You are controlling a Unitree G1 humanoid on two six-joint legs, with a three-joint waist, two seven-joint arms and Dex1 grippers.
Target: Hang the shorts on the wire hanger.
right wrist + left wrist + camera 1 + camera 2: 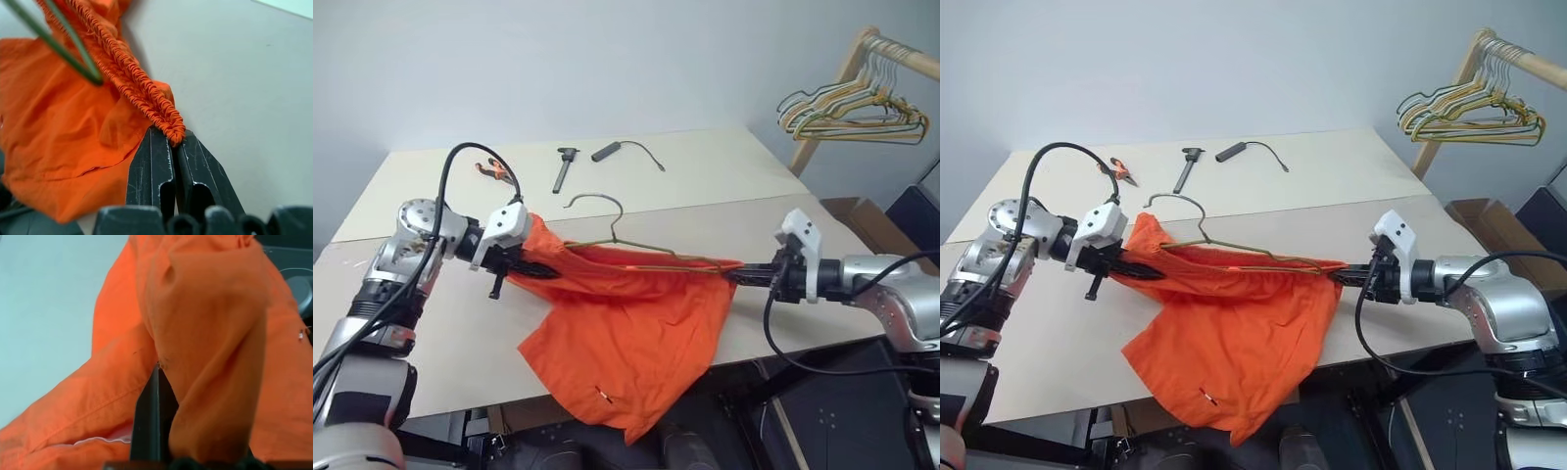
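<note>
Black fingers of the right gripper [168, 142] clamp the gathered waistband of the bright orange fabric shorts [626, 338]; the left gripper [530, 266] pinches its other end. Both arms reach inward, stretching it sideways above the beige table [705, 176], the thin olive-grey wire hanger [636, 250] threaded along it, hook pointing away.

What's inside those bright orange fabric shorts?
A thin olive-grey wire hanger: its hook and upper wires stick out of the bright orange fabric shorts at the waistband; its lower bar is only partly covered by fabric.
</note>
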